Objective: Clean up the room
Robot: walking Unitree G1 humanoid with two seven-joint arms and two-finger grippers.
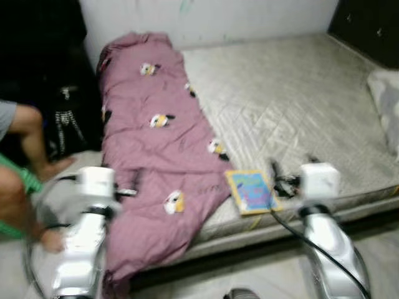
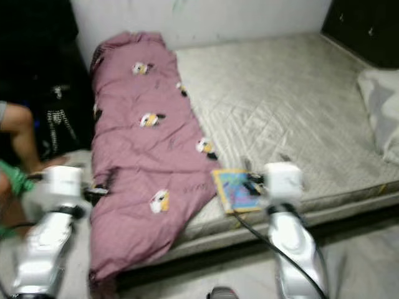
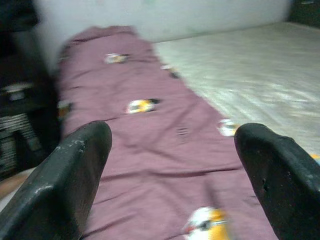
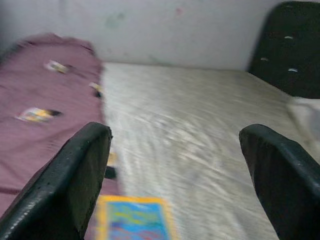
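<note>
Where mauve quilt (image 1: 156,156) meets mattress (image 1: 293,106), book (image 1: 251,191)

Mauve blanket (image 1: 159,156) dotted with yellow-and-white cartoon figures; pale grey quilted mattress (image 1: 293,106); yellow-bordered blue book (image 1: 250,191); white wall (image 1: 212,18).

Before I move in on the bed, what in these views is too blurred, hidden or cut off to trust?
- Colourful yellow-bordered book: cover blurred in both eye views; near end cut off in the right wrist view.
- Mauve quilt with cartoon prints: its lower end hangs past the mattress, cut off in the left wrist view.
- White pillow: cut by the frame edge.
- Seated person: mostly off frame.
</note>
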